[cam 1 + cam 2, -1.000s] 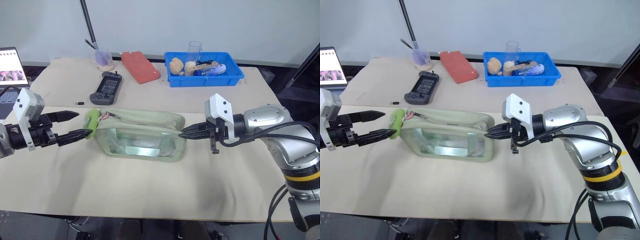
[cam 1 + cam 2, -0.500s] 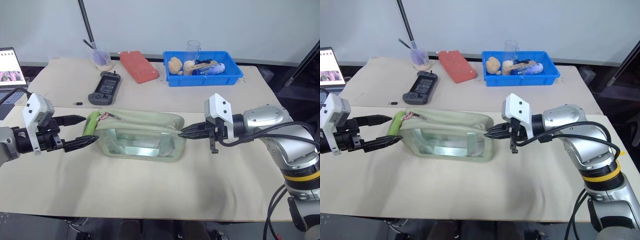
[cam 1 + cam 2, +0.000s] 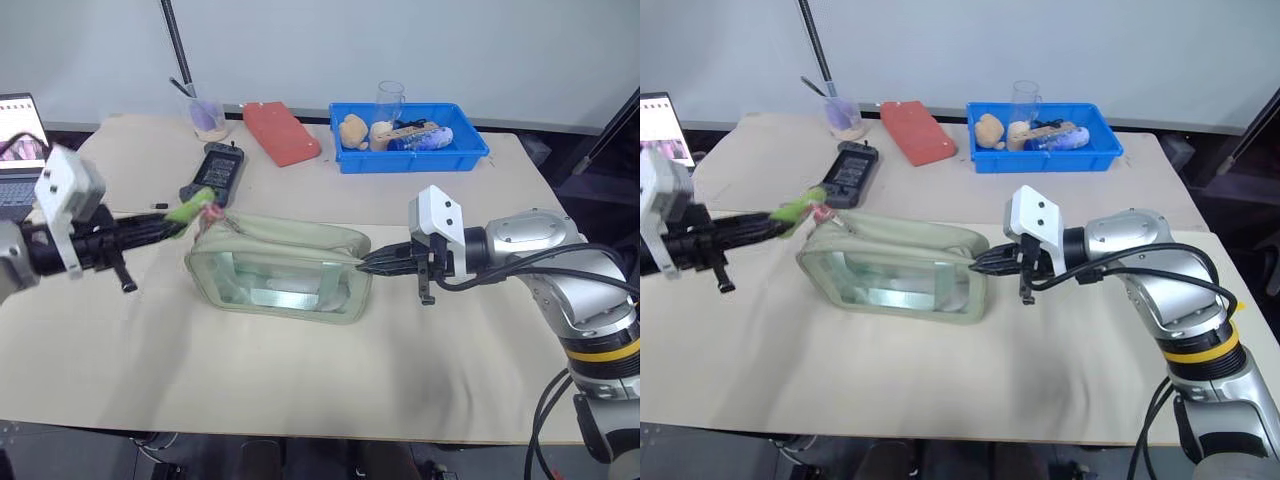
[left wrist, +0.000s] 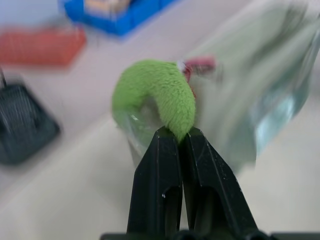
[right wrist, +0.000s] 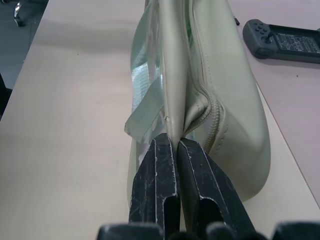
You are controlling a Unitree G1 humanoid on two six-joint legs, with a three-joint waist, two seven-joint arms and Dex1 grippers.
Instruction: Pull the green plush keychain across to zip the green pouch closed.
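Both hands clench: left hand (image 4: 179,137) on the green plush keychain (image 4: 155,97), right hand (image 5: 177,142) seemingly pinching the green pouch (image 3: 285,265).

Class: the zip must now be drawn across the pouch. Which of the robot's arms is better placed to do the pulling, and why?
The left. Its pincer is already shut on the green plush keychain at the pouch's left end. The right pincer is shut on the far end of the green pouch, bracing it, so it probably should stay put.
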